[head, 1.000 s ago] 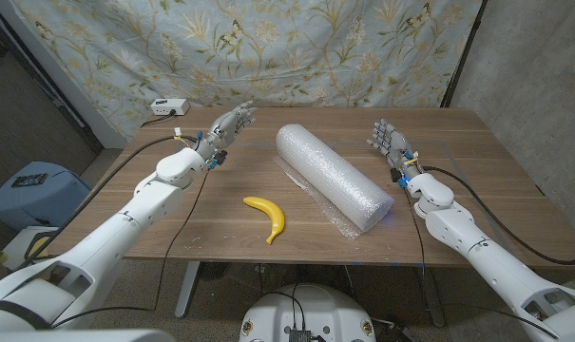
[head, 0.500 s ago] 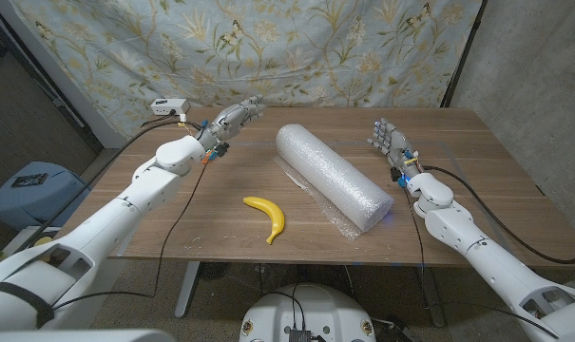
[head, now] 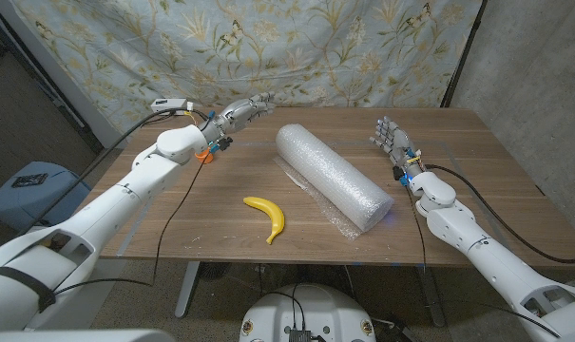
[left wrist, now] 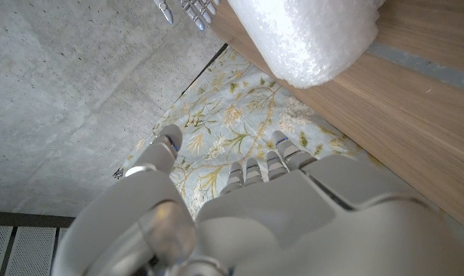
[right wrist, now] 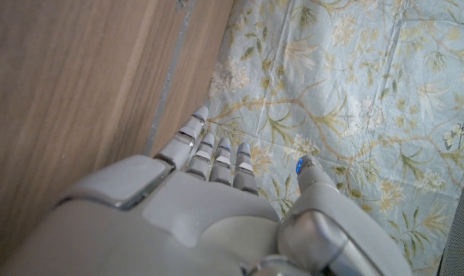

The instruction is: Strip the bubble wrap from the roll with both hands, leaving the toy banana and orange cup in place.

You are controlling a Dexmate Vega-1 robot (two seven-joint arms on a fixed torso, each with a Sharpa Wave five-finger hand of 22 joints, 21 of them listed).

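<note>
A roll of bubble wrap (head: 332, 174) lies slantwise across the middle of the table, a loose sheet spread under it; its far end (left wrist: 312, 34) shows in the left wrist view. A yellow toy banana (head: 268, 217) lies near the front edge, left of the roll. My left hand (head: 241, 111) hovers over the far left part of the table, fingers stretched toward the roll's far end, holding nothing. My right hand (head: 390, 142) stands to the right of the roll, fingers apart and empty. The left hand (left wrist: 239, 207) and the right hand (right wrist: 208, 199) fill their own wrist views.
A white box (head: 169, 106) with a cable sits at the table's far left corner. A flowered cloth (head: 297, 47) hangs behind the table. Bare wood (head: 487, 161) lies to the right of my right hand.
My left arm has swung up and toward the far side, its hand now nearer the roll's far end. The right hand, roll and banana have stayed put.
</note>
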